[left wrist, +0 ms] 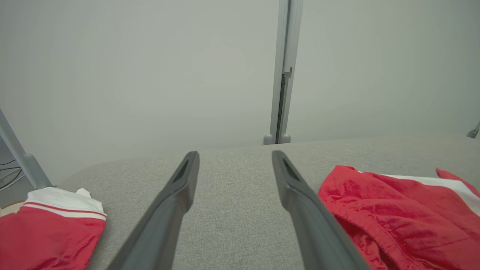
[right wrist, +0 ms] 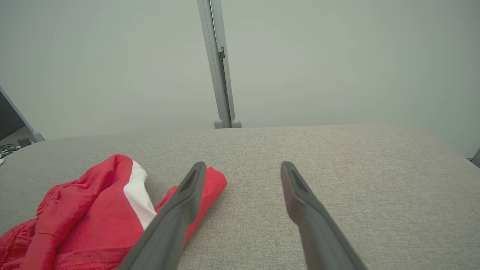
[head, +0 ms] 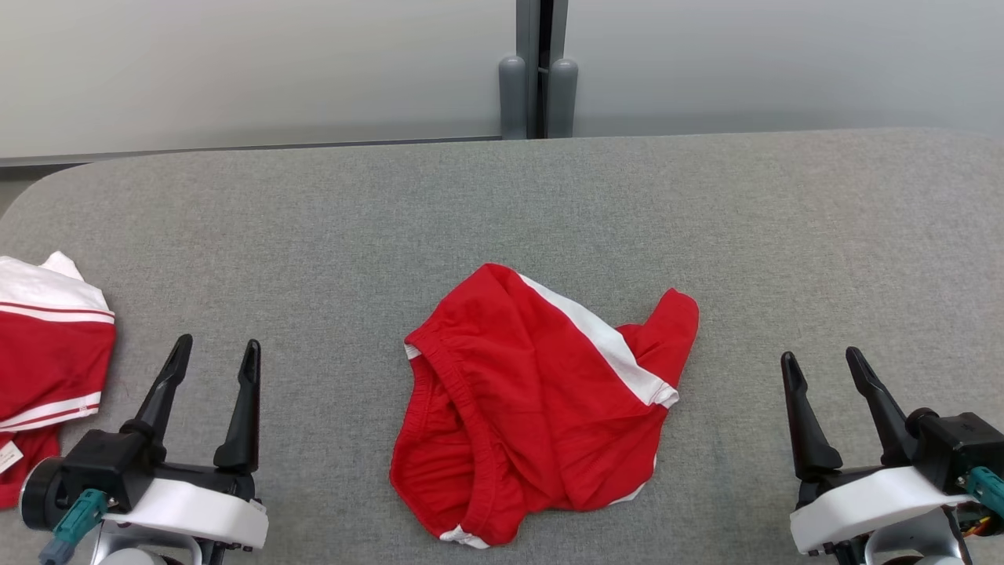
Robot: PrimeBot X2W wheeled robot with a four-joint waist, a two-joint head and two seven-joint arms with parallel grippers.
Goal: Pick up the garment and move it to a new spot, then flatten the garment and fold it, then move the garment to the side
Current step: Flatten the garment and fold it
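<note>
The garment (head: 533, 400), red shorts with a white side stripe, lies crumpled in the middle of the grey table (head: 502, 212) near the front edge. My left gripper (head: 217, 351) stands open at the lower left, well apart from it, nothing between its fingers. My right gripper (head: 823, 357) stands open at the lower right, also clear of the cloth. In the left wrist view the garment (left wrist: 393, 210) lies to the right of the left gripper (left wrist: 235, 157). In the right wrist view the garment (right wrist: 93, 213) lies left of the right gripper (right wrist: 243, 168), partly behind the left finger.
A second red and white piece of clothing (head: 47, 361) lies folded at the table's left edge, also in the left wrist view (left wrist: 48, 232). A pale wall with a grey post (head: 537, 71) stands behind the table. Bare grey cloth surface stretches to the back and right.
</note>
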